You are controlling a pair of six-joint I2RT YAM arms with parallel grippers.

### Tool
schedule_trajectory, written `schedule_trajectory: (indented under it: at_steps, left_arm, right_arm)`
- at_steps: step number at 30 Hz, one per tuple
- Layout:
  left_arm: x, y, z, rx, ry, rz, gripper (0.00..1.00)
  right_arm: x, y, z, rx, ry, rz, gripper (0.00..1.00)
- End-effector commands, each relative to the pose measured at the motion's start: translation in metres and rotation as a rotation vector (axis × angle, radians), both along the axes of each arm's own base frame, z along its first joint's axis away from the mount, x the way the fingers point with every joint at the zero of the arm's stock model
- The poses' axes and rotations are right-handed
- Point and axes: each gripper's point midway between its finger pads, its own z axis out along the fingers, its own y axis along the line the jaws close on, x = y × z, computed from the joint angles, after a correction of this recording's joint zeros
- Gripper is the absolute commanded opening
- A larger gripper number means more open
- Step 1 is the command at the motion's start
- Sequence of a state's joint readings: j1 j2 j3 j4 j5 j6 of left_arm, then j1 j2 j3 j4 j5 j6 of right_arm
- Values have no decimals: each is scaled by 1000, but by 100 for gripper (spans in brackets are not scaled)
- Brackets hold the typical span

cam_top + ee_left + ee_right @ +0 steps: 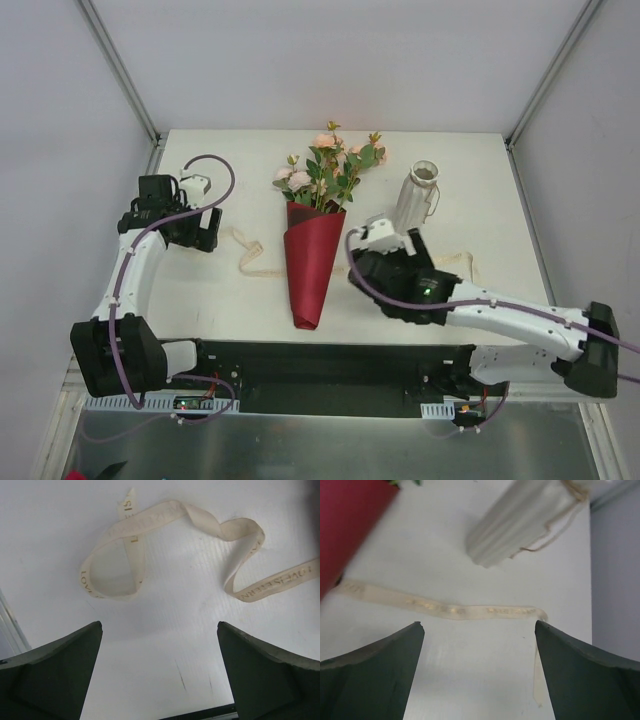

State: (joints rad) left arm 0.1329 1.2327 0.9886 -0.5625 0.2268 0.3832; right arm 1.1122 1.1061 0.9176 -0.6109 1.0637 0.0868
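Note:
A bouquet of pink flowers [330, 165] in a dark red paper cone [312, 265] lies mid-table, tip toward the arms. A cream printed ribbon [245, 255] passes under it; its looped left end [130, 550] lies just ahead of my left gripper [160, 630], which is open and holds nothing. Its right stretch [445, 609] lies just past my right gripper [479, 627], also open and holding nothing. A ribbed white vase [418, 195] with twine round its neck stands beyond the right gripper [400, 243]. The left gripper [205, 232] sits at the table's left side.
The red cone [350, 525] fills the upper left of the right wrist view, and the vase's base [520, 522] the top. Metal frame posts [120, 70] rise at the table's back corners. The table's black front edge [210, 712] shows under the left gripper.

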Motion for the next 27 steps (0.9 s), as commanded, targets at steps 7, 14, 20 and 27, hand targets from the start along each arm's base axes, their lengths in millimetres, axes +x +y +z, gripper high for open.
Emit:
schedule_trajectory:
  at_steps: [7,14,20,27]
  left_arm:
    - [-12,-28,18,-161,35,-35,99]
    - [-17,-25,14,-152,65,-3,99]
    - [-21,-23,12,-137,68,-5,99]
    - [-21,-23,10,-127,74,-22,99]
  right_arm:
    - [-69,183,-33,-173,102,592,96]
    - [-75,234,-83,-285,160,704,96]
    - [-80,250,-98,-307,188,752,96]
    - [-89,253,-105,-308,231,793,96]
